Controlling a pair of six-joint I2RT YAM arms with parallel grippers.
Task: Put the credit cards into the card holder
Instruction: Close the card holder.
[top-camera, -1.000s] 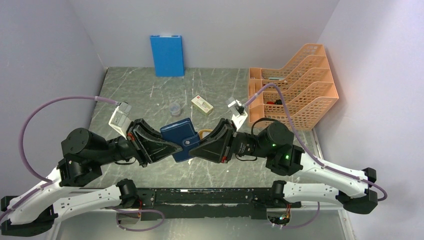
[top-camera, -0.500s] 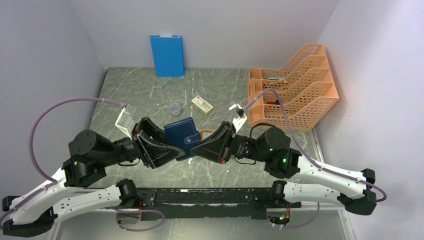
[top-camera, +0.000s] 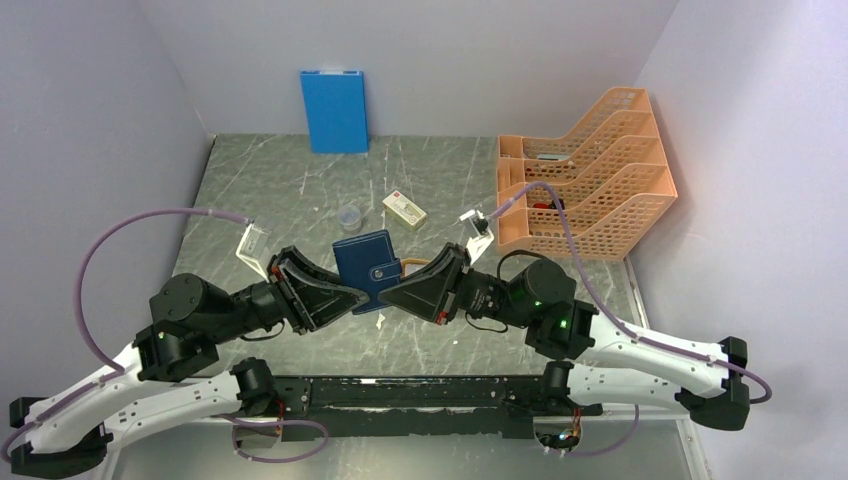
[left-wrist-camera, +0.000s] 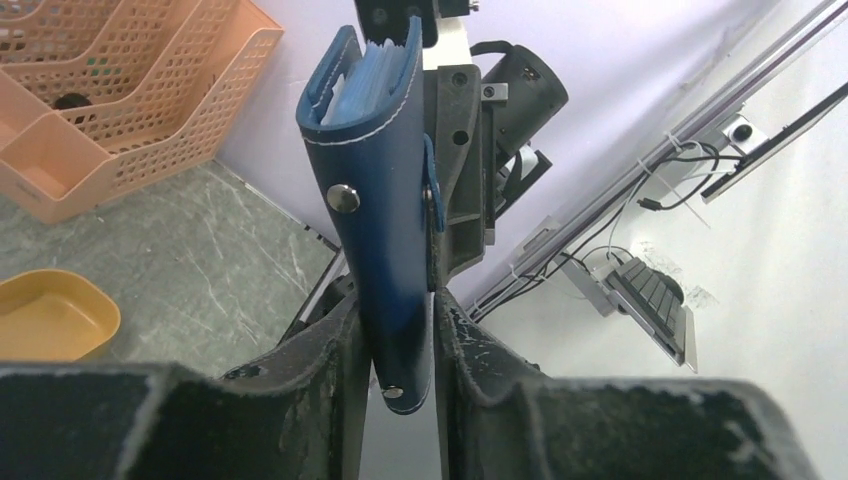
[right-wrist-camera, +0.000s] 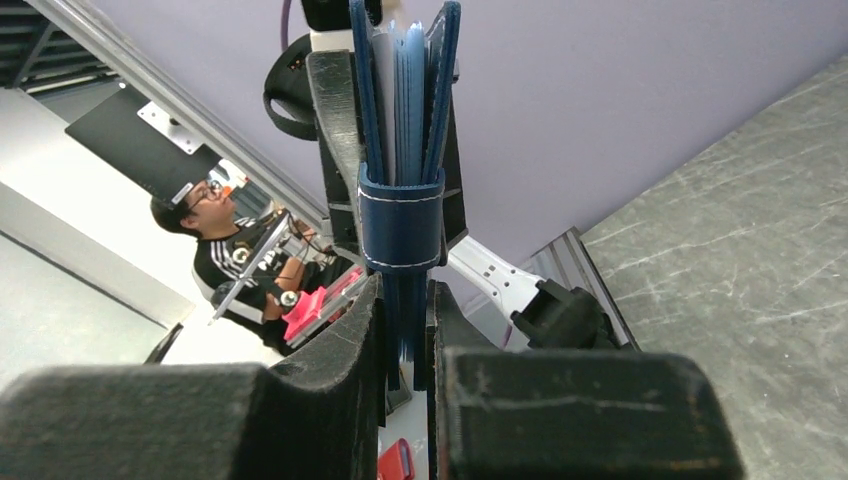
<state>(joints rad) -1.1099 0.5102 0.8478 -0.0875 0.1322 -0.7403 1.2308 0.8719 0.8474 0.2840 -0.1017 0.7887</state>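
The navy card holder (top-camera: 366, 268) is folded shut with its snap tab across the edge. It is held above the table by my right gripper. My left gripper (top-camera: 353, 297) is part open around its lower left edge. In the left wrist view, the left gripper (left-wrist-camera: 400, 345) stands loosely around the holder (left-wrist-camera: 380, 190) near a corner. My right gripper (top-camera: 386, 298) is shut on its lower right edge. In the right wrist view, the right gripper (right-wrist-camera: 405, 330) clamps the holder (right-wrist-camera: 400, 225) just under the tab. A pale grey card edge (right-wrist-camera: 383, 90) shows between the covers. No loose credit cards are in view.
A bright blue folder (top-camera: 334, 110) stands at the back wall. An orange mesh file rack (top-camera: 585, 170) fills the right back. A cream box with a red mark (top-camera: 404, 210) and a small clear cup (top-camera: 349, 217) lie mid-table. An orange tray (left-wrist-camera: 50, 315) sits behind the right gripper.
The right gripper has kept its hold on the holder, while the left has opened a little. The left arm has moved right and toward the near edge, and the holder has shifted slightly away and turned squarer to the camera.
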